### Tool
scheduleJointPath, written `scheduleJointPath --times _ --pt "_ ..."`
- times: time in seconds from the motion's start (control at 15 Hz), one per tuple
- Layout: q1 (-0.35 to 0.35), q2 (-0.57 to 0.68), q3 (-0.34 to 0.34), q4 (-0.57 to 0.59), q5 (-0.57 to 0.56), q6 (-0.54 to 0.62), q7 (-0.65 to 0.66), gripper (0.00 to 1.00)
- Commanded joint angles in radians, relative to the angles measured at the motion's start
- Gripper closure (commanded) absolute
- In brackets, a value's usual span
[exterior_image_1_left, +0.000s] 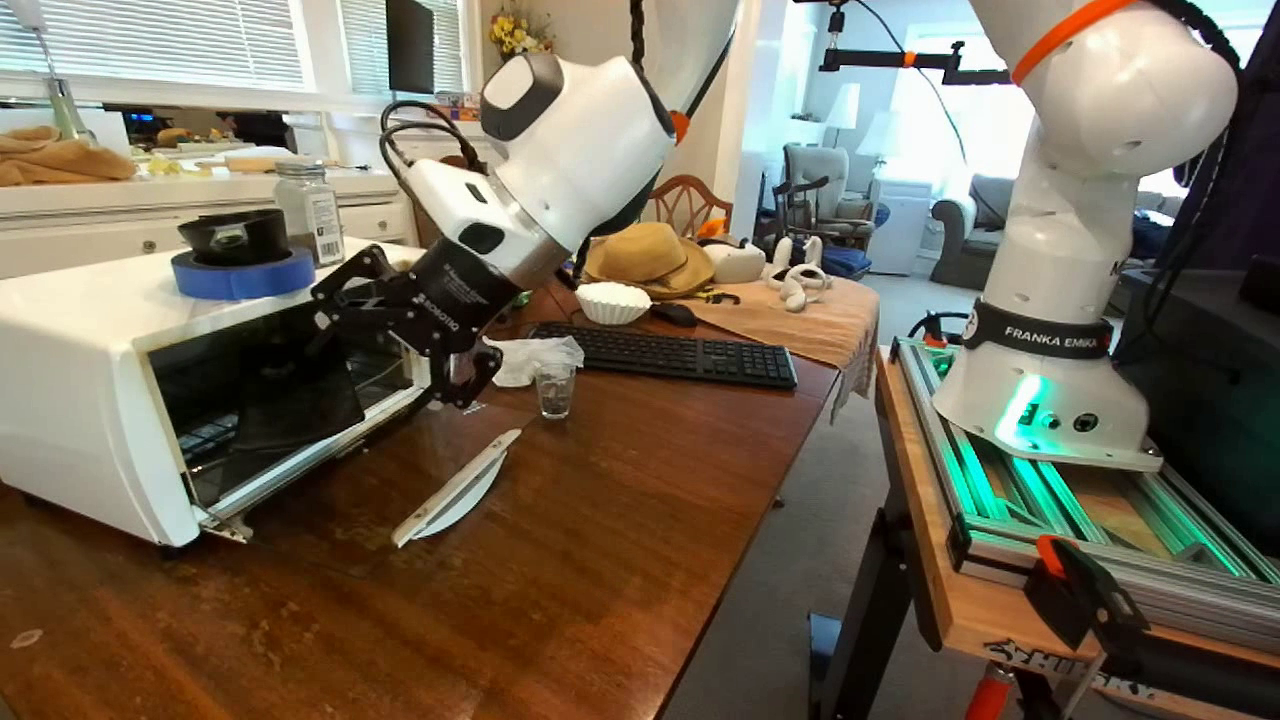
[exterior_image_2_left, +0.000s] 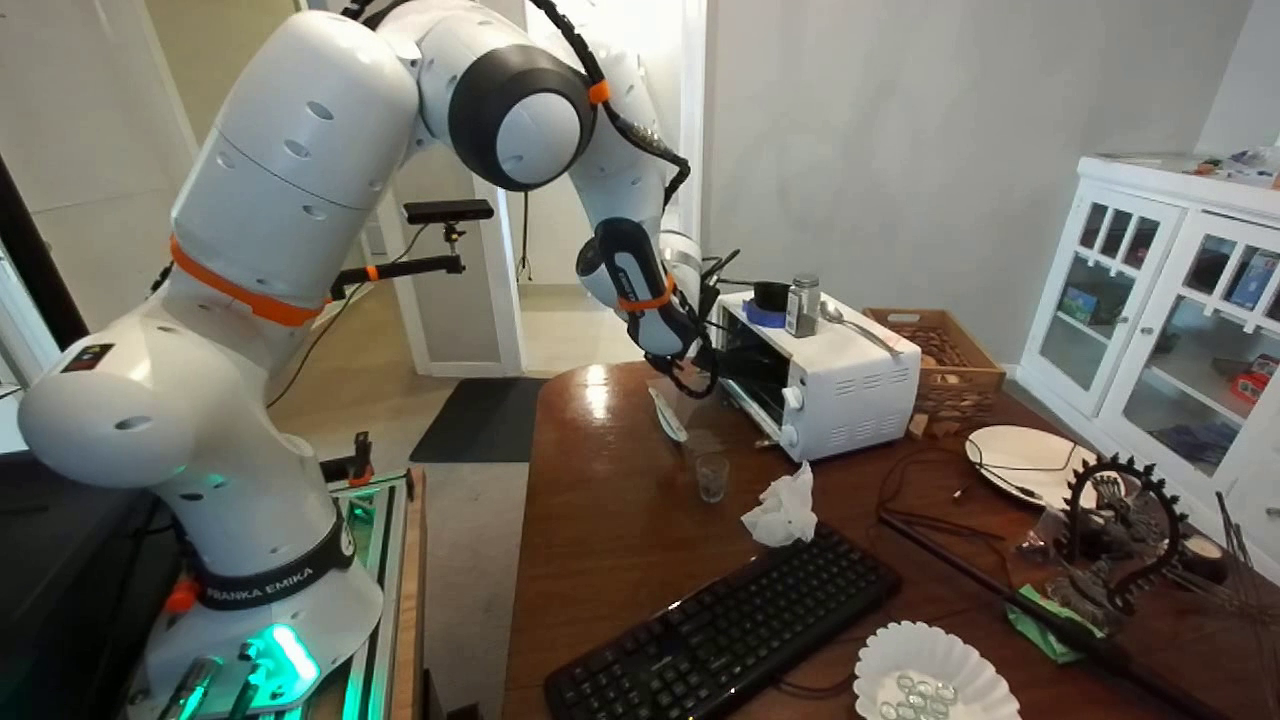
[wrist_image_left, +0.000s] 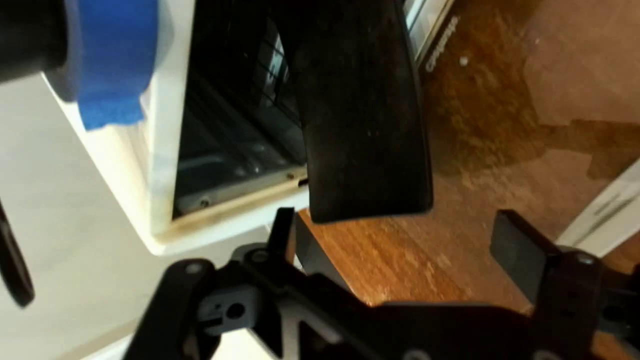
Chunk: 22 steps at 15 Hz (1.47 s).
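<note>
A black two-fingered gripper (wrist_image_left: 395, 235) is spread wide near a flat, square-ended black object (wrist_image_left: 365, 130) at an open, boxy white toaster oven (exterior_image_1_left: 80, 400).

Brown wooden table (exterior_image_1_left: 590, 560) with toaster oven (exterior_image_1_left: 85, 385), clear glass (exterior_image_1_left: 555, 392), white plate (exterior_image_2_left: 1012, 447), black keyboard (exterior_image_2_left: 725, 622), fluted bowl (exterior_image_2_left: 920, 648).
</note>
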<state>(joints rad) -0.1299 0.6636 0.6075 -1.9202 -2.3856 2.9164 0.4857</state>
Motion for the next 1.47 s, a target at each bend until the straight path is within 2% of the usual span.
scheduleJointPath --times 0.0,0.2,0.33,0.4,0.67,1.4 --pt "-0.062 -0.028 0.08 -0.039 -0.07 0.044 0.076 0.0" --pt "-0.088 0.02 0.112 -0.005 -0.084 0.043 0.11 0.0" --pt "-0.089 0.091 0.103 0.05 -0.081 0.054 0.117 0.0" --pt "-0.071 0.01 0.092 -0.004 -0.053 0.026 0.102 0.0" --pt "-0.073 0.023 0.092 0.004 -0.053 0.026 0.101 0.0" --pt "0.054 0.148 -0.018 0.114 0.108 0.147 0.01 0.0"
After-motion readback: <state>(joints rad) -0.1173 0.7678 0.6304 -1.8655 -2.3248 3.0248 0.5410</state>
